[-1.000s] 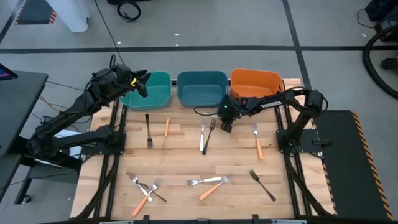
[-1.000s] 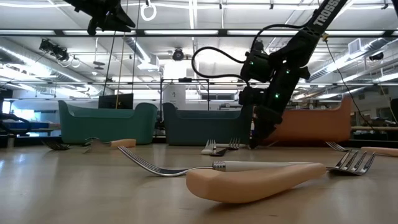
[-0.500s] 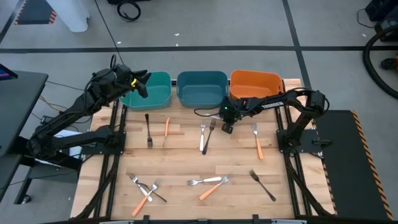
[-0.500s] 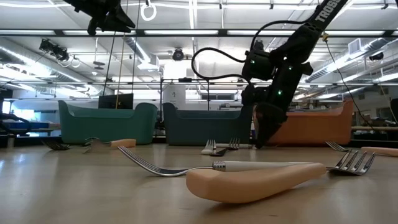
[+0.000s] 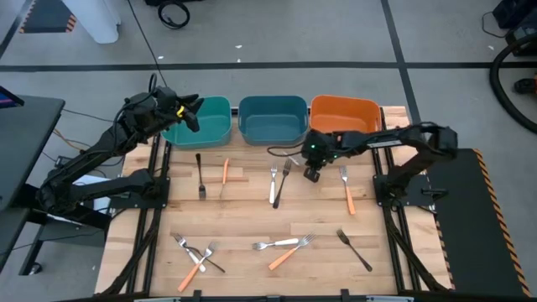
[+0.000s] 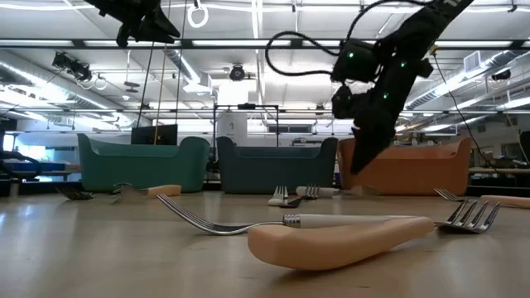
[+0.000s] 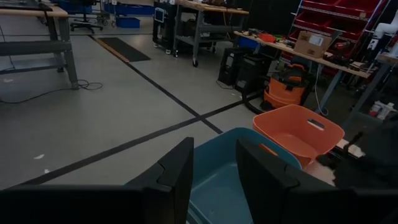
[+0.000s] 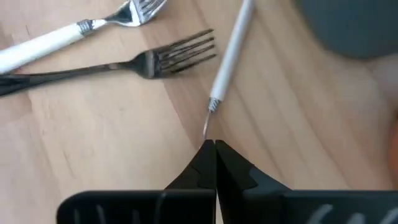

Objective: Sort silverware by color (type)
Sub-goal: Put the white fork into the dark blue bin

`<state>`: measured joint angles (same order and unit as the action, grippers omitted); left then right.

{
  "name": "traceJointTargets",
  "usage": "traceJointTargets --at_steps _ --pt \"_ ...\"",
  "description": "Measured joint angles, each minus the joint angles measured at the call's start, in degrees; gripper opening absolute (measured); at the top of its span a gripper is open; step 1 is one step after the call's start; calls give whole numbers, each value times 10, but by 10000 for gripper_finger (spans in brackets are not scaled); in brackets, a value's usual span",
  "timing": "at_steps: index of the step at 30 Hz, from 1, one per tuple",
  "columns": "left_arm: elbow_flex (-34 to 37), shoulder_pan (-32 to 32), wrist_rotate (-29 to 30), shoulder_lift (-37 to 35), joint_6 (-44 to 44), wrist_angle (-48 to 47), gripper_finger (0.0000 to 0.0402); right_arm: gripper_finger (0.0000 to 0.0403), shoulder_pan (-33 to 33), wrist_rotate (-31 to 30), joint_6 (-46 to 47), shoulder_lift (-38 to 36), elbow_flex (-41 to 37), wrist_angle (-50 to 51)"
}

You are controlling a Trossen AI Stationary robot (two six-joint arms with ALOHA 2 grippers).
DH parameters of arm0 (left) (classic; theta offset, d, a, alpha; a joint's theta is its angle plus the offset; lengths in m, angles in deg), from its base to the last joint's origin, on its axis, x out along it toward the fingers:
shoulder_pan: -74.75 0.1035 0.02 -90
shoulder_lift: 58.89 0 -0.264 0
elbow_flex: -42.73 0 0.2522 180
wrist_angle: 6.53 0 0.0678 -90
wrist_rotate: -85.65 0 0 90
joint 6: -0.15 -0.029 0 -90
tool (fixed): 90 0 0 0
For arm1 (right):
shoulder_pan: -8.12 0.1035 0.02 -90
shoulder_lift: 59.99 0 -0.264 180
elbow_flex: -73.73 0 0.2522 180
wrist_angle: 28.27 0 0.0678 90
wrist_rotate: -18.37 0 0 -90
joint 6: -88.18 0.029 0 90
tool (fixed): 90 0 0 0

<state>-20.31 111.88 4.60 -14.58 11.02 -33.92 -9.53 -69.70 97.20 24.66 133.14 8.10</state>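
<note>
My right gripper (image 5: 311, 174) (image 8: 209, 144) is shut and hangs above the table's middle, in front of the orange bin (image 5: 346, 116). In the right wrist view a white-handled fork (image 8: 227, 68) runs up to its fingertips; the fork's head is hidden behind the fingers. Beside it lie another white-handled fork (image 5: 273, 186) and a dark fork (image 5: 285, 174). An orange-handled fork (image 5: 347, 191) lies to the gripper's right. My left gripper (image 5: 190, 111) (image 7: 214, 186) is open and empty, high over the green bin (image 5: 205, 119). My right gripper's shut fingertips (image 8: 202, 155) meet right at the thin neck (image 8: 209, 121) of the white-handled fork in the wrist view; I cannot tell whether they touch it. In the low view the fingertips (image 6: 356, 168) stand clear above the table and nothing hangs from them.
A blue bin (image 5: 273, 119) stands between the green and orange bins along the far edge. A black fork (image 5: 200, 176) and an orange-handled one (image 5: 225, 172) lie at the left. Several more forks (image 5: 281, 246) lie near the table's front edge, one close before the low camera (image 6: 331, 236).
My right gripper has shut down at the table beside the middle forks. It has then risen clear of the table and gone a little toward the right edge. The forks on the table lie as before.
</note>
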Motion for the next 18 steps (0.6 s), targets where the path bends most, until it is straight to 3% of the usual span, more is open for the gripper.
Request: traceJointTargets --at_steps 4,9,18 --pt "0 0 0 0 -1 0 130 2 -1 -17 0 -43 1 16" --pt "0 0 0 0 -2 0 130 15 -11 -32 3 -33 1 -22" --pt "0 0 0 0 -2 0 130 73 -6 54 19 52 1 -46"
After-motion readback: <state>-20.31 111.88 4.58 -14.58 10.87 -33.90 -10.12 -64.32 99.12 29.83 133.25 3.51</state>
